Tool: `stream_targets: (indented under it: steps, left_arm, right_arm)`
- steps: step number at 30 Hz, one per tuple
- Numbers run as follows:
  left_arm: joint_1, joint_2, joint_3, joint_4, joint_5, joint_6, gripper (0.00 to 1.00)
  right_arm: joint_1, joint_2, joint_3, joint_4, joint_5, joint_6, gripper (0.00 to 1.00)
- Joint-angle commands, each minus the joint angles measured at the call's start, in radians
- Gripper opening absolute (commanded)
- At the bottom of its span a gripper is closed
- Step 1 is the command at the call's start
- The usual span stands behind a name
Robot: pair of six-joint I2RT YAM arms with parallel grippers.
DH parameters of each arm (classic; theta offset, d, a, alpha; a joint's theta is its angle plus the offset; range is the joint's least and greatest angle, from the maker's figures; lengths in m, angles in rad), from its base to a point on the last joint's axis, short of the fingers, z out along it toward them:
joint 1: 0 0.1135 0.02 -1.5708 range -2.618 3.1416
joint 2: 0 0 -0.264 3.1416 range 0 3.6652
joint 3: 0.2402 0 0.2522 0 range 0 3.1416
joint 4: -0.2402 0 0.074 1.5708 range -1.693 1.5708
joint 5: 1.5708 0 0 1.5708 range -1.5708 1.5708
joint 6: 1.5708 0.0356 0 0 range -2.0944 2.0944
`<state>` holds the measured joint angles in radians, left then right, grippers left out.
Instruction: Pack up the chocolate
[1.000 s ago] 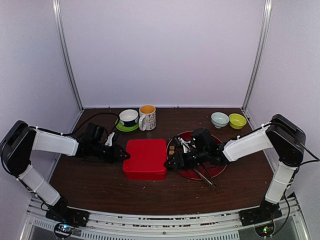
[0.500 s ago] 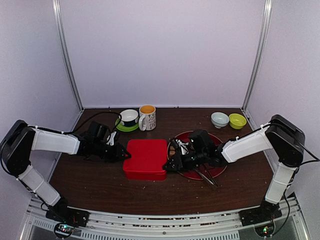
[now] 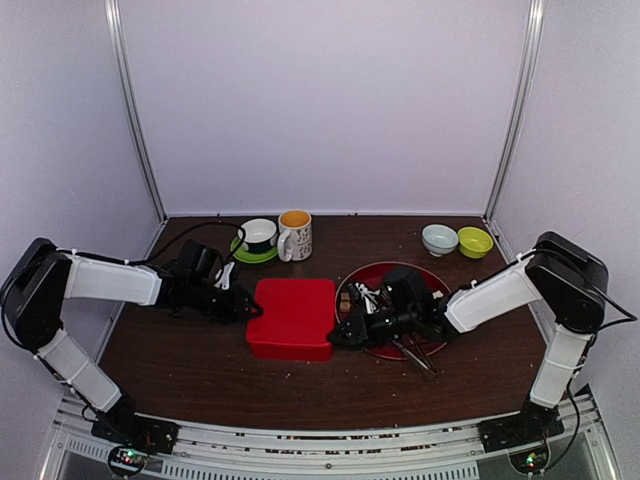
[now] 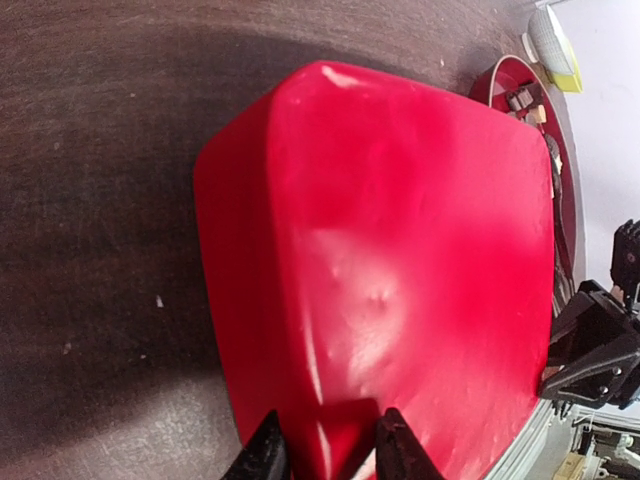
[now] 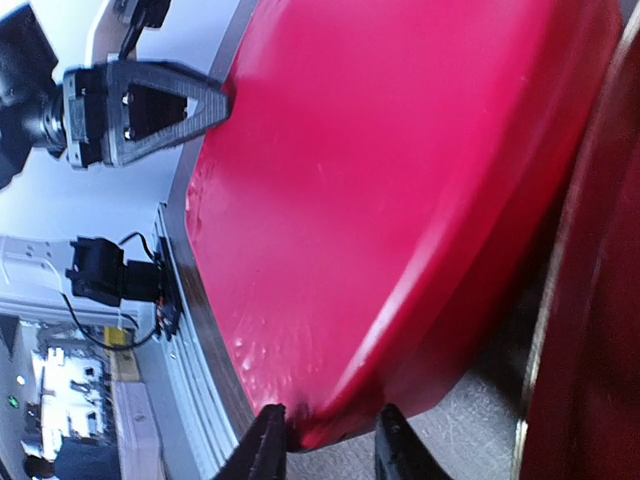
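Pinches red box [image 3: 291, 317] by its left edge with left gripper [image 3: 251, 312], right edge with right gripper [image 3: 336, 334]; chocolate [image 4: 518, 99] just right.

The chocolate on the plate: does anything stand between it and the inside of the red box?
Yes. The red lid covers the box, closed; the chocolate lies outside, on the plate.

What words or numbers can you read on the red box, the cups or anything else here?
No text can be read anywhere.
Red box: the lid is plain in all three views, with no word, label or number.
White mug: dark marks on its side, too small and blurred to tell letters from a pattern.
Cup on the green saucer: a dark band, no legible text.
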<state>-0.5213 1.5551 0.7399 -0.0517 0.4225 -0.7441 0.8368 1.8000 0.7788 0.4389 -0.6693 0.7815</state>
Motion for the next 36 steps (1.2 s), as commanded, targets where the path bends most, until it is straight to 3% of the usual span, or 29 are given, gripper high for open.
stream_targets:
  steps: [1,7,10,13,18,29,36]
  left_arm:
    - [-0.034,0.047,0.034,-0.069,-0.052,0.063,0.29]
    - [-0.033,-0.019,0.052,-0.107,-0.107,0.073,0.36]
    - [-0.034,-0.041,0.079,-0.161,-0.15,0.09,0.41]
    - [-0.035,-0.09,0.076,-0.164,-0.165,0.089,0.5]
    - [-0.076,-0.191,0.072,-0.227,-0.21,0.103,0.64]
    - [-0.189,-0.463,-0.108,-0.281,-0.19,-0.052,0.55]
    - [-0.265,-0.5,-0.253,-0.074,-0.125,-0.187,0.49]
  right_arm:
    - [0.023,-0.02,-0.007,-0.166,0.017,-0.064,0.33]
    - [-0.045,-0.095,0.109,-0.362,0.119,-0.193,0.49]
    - [-0.056,-0.108,0.17,-0.428,0.163,-0.237,0.52]
    - [-0.075,-0.095,0.235,-0.463,0.206,-0.274,0.55]
    - [-0.109,-0.025,0.334,-0.444,0.247,-0.305,0.71]
    - [-0.125,0.237,0.614,-0.455,0.237,-0.379,0.78]
    - [-0.125,0.35,0.721,-0.505,0.111,-0.395,0.77]
